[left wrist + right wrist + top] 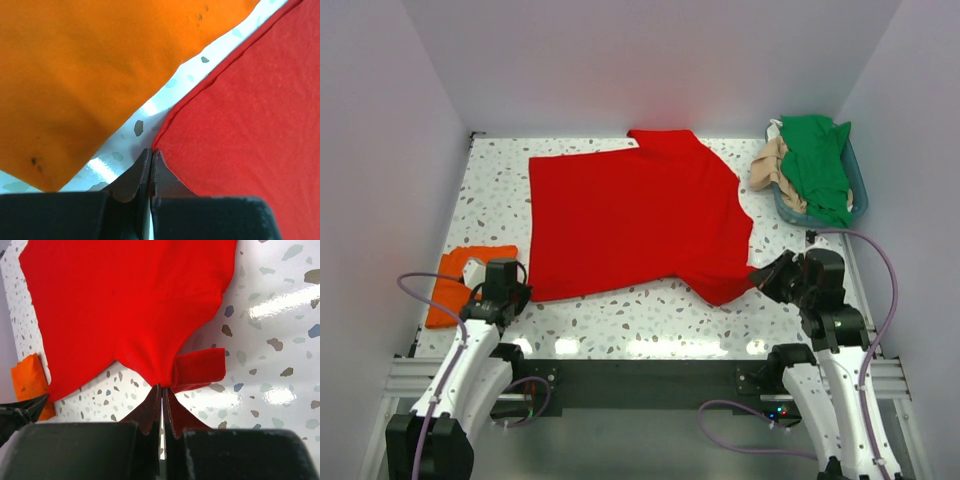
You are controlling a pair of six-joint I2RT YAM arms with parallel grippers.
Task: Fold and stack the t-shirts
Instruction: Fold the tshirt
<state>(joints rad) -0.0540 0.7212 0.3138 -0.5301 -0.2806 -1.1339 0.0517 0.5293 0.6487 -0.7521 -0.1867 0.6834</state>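
**A:** What is the left gripper (151, 155) doing?

**B:** Its fingers are pressing together, pinching the corner of the red t-shirt (630, 215) at the shirt's 7 o'clock. The orange t-shirt (448, 285) is lying just beside that corner, toward 9 o'clock, with a strip of table (650, 315) showing between them.

**A:** And the right gripper (162, 390)?

**B:** It is squeezing shut too, gripping bunched red cloth by the sleeve at the shirt's 4 o'clock. The rest of the shirt is lying spread flat. The green t-shirt (820, 160) and the tan t-shirt (770, 165) are sitting heaped in the basket (861, 196) at the table's 2 o'clock
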